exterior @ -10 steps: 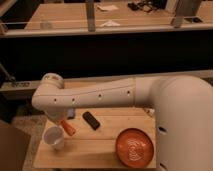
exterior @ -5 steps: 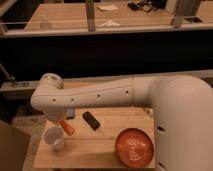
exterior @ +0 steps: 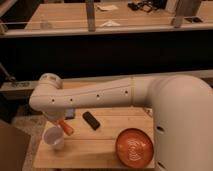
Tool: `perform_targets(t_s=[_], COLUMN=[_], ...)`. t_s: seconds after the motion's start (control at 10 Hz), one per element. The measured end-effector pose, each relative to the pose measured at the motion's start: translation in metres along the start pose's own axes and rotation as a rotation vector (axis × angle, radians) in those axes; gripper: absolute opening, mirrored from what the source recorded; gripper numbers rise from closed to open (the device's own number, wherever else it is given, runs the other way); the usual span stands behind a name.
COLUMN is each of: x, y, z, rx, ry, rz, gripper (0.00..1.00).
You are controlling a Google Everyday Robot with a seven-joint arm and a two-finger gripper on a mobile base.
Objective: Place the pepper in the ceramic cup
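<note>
1. Two containers sit nearest on the worktop point(exterior: 100, 150): the ceramic cup point(exterior: 54, 138) and, well off to its right, an orange plate point(exterior: 135, 148) with a white swirl. Nothing shows inside the cup and nothing lies on the plate.
2. Just right of the cup's rim and a little behind it is the pepper point(exterior: 66, 128). It is tilted, with its upper end running up toward the pincer. It is outside the cup, and I can't make out whether it touches the rim.
3. The pincer point(exterior: 60, 121) is just behind and above the cup, tucked under the white arm point(exterior: 90, 97). It is gripping the pepper.
4. Step in hand, by my reading: bringing the pepper over the cup. The next move calls for a short shift toward the cup's mouth, with the tip centred before letting go. A miss would risk tipping the cup.
5. Farther right of the cup lies a black oblong object point(exterior: 91, 120).
6. Beyond the cup, far back, are wooden benches point(exterior: 75, 12).
</note>
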State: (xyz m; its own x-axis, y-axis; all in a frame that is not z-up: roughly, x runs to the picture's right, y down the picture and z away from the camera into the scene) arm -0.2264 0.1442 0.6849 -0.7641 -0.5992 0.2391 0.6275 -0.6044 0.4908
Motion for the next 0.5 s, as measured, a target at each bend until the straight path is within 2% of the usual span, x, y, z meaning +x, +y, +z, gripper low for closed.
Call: perform_targets(t_s=[0.5], x=[0.0015], y=[-0.0048], z=[-0.0014], rx=[0.0], ry=[0.002], rz=[-0.018], gripper=[0.0])
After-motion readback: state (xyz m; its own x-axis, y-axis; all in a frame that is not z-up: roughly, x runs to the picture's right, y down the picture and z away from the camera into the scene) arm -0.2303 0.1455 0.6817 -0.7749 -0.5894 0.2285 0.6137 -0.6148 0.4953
